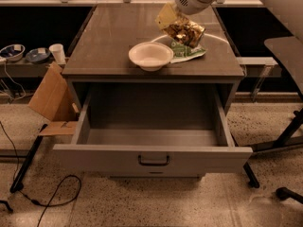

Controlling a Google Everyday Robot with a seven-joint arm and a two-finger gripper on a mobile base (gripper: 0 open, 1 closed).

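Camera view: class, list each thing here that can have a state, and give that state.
drawer: pulled open.
white bowl: upright on the cabinet top.
brown snack bag: lifted off the top, tilted.
end effector: above the top's right side, shut on the brown snack bag.
green bag: lying flat beside the bowl.
paper cup: upright, left of the cabinet.

The white gripper (pixel 177 9), above the far side of the grey-brown table (pixel 104 37), holds a gold-and-yellow bag (pixel 182 30). The pouch (pixel 190 52) is green, the bowl (pixel 150 56) white, the drawer (pixel 151 157) grey, the cardboard (pixel 49 98) tan, and the floor (pixel 142 202) speckled.
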